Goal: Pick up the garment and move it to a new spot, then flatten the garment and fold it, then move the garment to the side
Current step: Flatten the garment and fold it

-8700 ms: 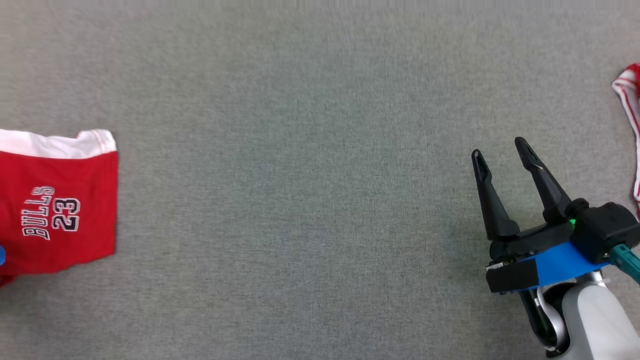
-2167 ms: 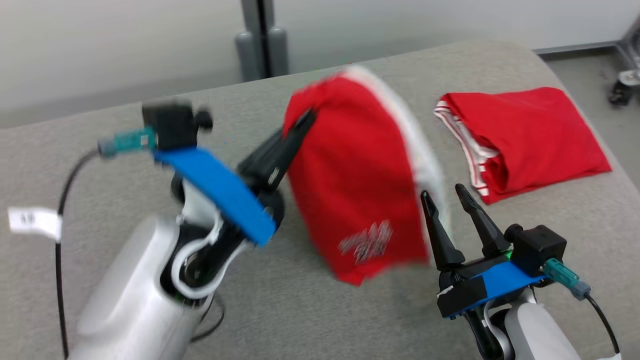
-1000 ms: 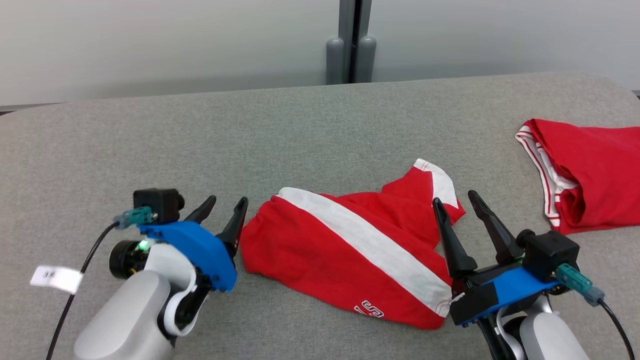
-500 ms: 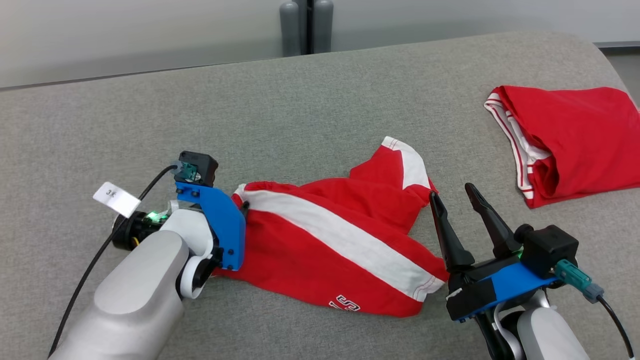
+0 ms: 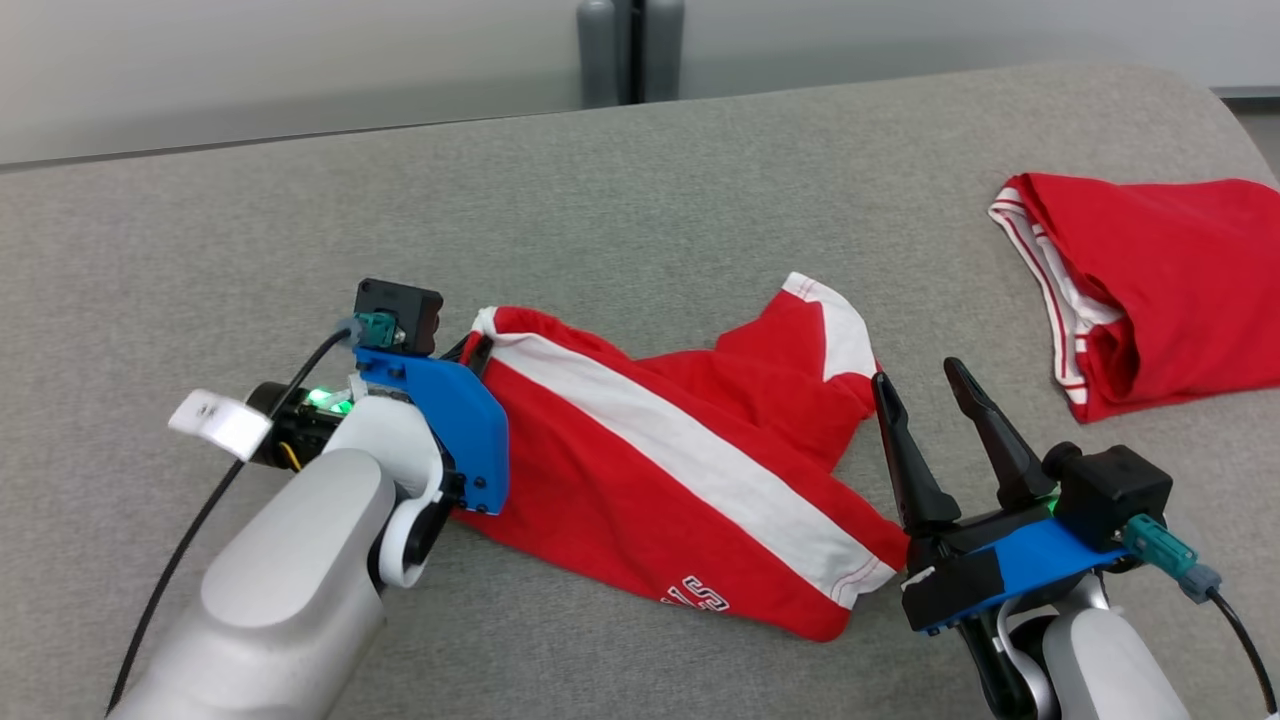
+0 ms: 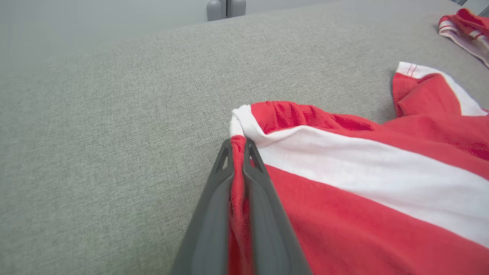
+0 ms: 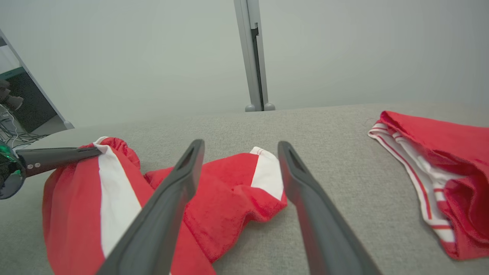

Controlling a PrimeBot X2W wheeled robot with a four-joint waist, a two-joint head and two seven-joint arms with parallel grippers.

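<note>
The garment (image 5: 680, 470) is a pair of red shorts with a white side stripe, lying crumpled in the middle of the grey table (image 5: 620, 190). My left gripper (image 5: 478, 345) is shut on the waistband corner at the garment's left end; in the left wrist view the fingers (image 6: 214, 198) pinch a fold of the red garment (image 6: 344, 183). My right gripper (image 5: 918, 378) stands open just right of the garment's lower hem, with nothing between its fingers. From the right wrist camera, my right gripper (image 7: 238, 147) points over the garment's (image 7: 225, 191) far leg.
A second red garment (image 5: 1160, 290) with white striped trim lies folded at the table's right end, also visible as a red bundle (image 7: 439, 168) from the right wrist. A grey post (image 5: 615, 50) stands behind the table. The table's (image 6: 95, 133) left half is bare grey cloth.
My left gripper has moved onto the garment's waistband corner and shut on it, lifting that corner a little up and back. The right gripper has stayed open in place.
</note>
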